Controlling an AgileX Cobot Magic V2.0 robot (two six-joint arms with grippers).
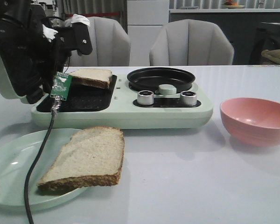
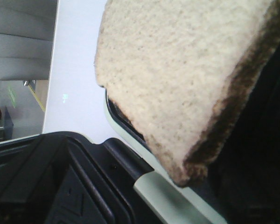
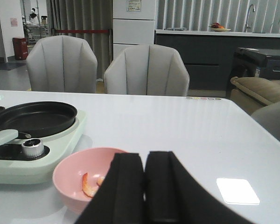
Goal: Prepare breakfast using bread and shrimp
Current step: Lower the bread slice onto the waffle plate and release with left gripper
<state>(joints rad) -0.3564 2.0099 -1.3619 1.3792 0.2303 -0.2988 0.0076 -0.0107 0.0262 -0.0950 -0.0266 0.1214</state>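
1. Left black pincer [image 1: 67, 79] is letting go of one thick pale bread slice with dark crust [image 1: 91, 77] — tilted, just above the dark sandwich plate of the mint-green breakfast maker [image 1: 130, 114].
2. Right pincer [image 3: 144, 186] sits nearly shut — just beyond it, small orange-pink shrimp [image 3: 89, 183] lie in the pink round bowl [image 3: 70, 177].
3. Second bread slice [image 1: 86, 156] rests on the pale green plate [image 1: 9, 172], nearer than the left pincer.

A pale green breakfast machine [image 1: 130, 109] sits on the white table [image 1: 186, 177], and everything else lies around it. Its black round pan [image 1: 160, 78] occupies its right half, with two silver knobs [image 1: 145, 97] along its front edge below the pan. A pink bowl [image 1: 256, 120] stands on the table just right of the machine. A pale green plate [image 1: 9, 172] lies in front of the machine's left end. Two grey chairs [image 1: 191, 44] stand behind the machine, beyond the table's far edge.
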